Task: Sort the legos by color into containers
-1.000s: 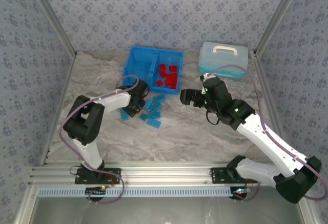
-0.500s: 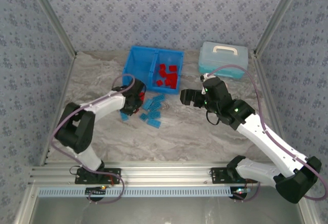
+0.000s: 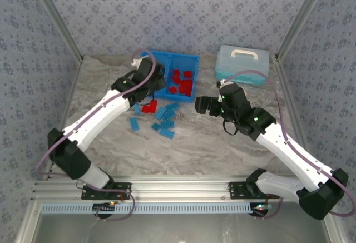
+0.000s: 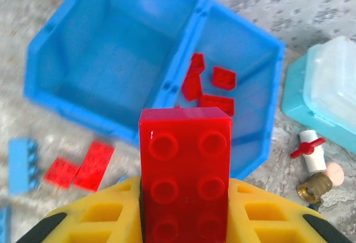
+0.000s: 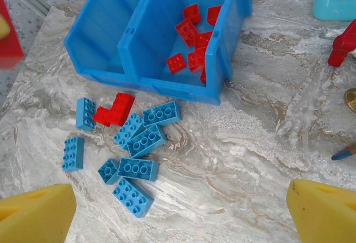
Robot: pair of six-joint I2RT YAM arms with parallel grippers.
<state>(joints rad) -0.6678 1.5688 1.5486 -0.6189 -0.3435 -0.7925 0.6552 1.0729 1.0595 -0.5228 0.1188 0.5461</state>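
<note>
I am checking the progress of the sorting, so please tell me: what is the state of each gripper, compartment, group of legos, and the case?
left gripper, shut on a red lego
right gripper, open, holding nothing
left compartment, empty
right compartment, holds red legos
blue legos, loose on the table
two red legos, on the table too
pale blue case, lid closed

blue bricks: 8; red bricks: 2 on table, 1 held, about 7 in bin; bin: 1; case: 1
</note>
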